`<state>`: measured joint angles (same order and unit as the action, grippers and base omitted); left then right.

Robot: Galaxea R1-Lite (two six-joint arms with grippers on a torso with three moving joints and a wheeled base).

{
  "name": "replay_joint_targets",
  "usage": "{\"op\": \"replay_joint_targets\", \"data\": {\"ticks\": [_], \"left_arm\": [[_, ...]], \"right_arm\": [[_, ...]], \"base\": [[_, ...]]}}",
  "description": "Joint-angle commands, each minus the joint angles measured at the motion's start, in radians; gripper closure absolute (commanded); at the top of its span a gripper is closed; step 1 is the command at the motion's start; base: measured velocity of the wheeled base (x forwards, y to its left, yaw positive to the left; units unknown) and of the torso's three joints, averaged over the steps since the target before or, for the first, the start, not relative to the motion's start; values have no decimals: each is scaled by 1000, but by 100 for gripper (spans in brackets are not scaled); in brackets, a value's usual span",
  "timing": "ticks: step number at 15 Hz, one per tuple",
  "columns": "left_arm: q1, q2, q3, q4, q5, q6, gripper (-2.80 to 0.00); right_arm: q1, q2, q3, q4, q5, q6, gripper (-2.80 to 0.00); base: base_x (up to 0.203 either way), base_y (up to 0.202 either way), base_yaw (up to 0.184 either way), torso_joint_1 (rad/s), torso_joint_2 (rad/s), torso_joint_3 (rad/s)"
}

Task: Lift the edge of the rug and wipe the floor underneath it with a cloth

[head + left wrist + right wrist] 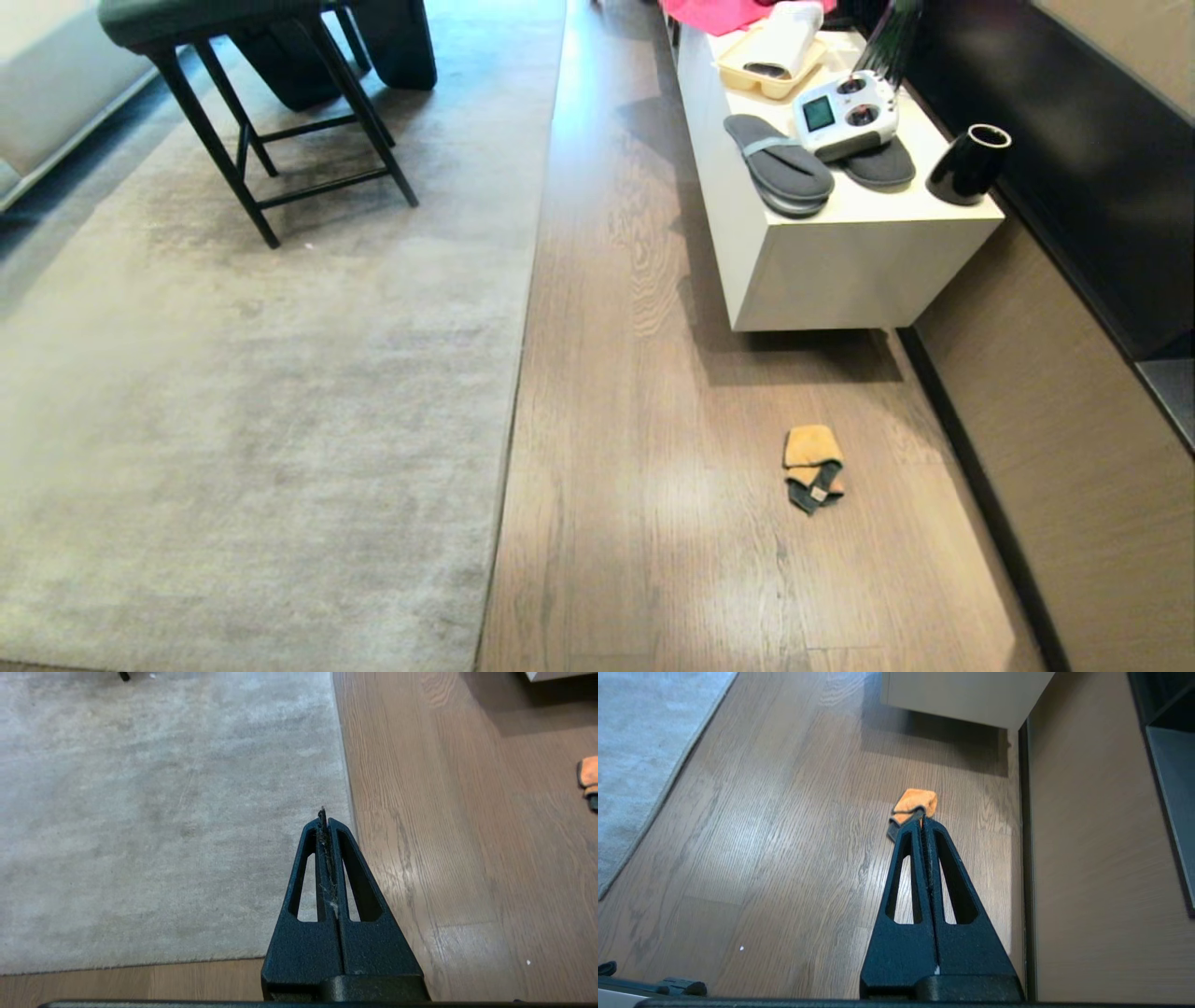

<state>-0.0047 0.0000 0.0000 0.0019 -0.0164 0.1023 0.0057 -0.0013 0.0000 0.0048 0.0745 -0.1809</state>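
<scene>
1. Brown wood-grain plank floor runs up the middle of the head view; the large pale grey short-pile rug fills the left half, its straight rug edge lying flat on the planks.
2. The small orange-yellow fuzzy cloth with dark grey underside lies crumpled at lower right of centre, well apart from the rug and below the white tabletop.
3. Left claw is closed and empty, hanging above the rug corner.
4. Right claw is closed and empty, aimed at the cloth.
5. Recommended: spread the right claw, pinch the cloth's raised fold, then lift the edge with the left.
</scene>
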Motion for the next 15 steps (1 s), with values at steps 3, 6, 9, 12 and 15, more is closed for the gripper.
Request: {"op": "replay_joint_targets", "data": {"ticks": [3,6,9,12,15], "left_arm": [[0,0,0,0,0,0,0],[0,0,0,0,0,0,0],[0,0,0,0,0,0,0],[0,0,0,0,0,0,0],[0,0,0,0,0,0,0]], "right_arm": [[0,1,0,0,1,-2,0],[0,1,0,1,1,-2,0],[0,1,0,0,1,-2,0],[0,1,0,1,1,-2,0],[0,1,0,1,1,-2,0]], "base": [[0,0,0,0,0,204],[0,0,0,4,3,204],[0,0,0,1,2,201],[0,0,0,-1,1,92],[0,0,0,0,0,0]]}}
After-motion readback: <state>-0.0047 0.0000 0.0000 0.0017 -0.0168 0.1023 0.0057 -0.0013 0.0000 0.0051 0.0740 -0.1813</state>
